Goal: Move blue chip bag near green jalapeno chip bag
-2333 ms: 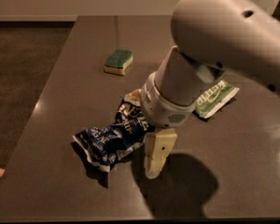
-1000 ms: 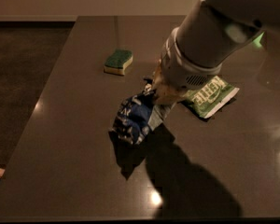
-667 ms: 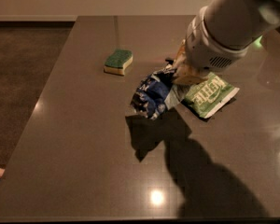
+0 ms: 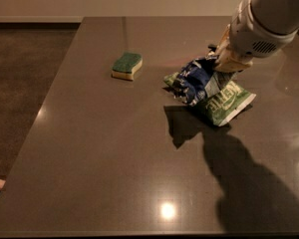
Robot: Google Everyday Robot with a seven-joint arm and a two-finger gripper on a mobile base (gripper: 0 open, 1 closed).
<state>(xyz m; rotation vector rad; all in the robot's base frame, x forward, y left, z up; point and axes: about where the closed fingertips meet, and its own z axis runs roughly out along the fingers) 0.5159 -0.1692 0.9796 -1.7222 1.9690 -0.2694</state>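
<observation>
The gripper [image 4: 223, 62] is letting go of the blue chip bag [image 4: 195, 81], which hangs just below it over the green jalapeno chip bag [image 4: 228, 101] on the worktop [image 4: 114, 148]; only the set-down seems left.

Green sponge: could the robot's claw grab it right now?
Probably not yet: the claw, right of the sponge, is still letting go of the blue chip bag. Nothing stands between them, though.
</observation>
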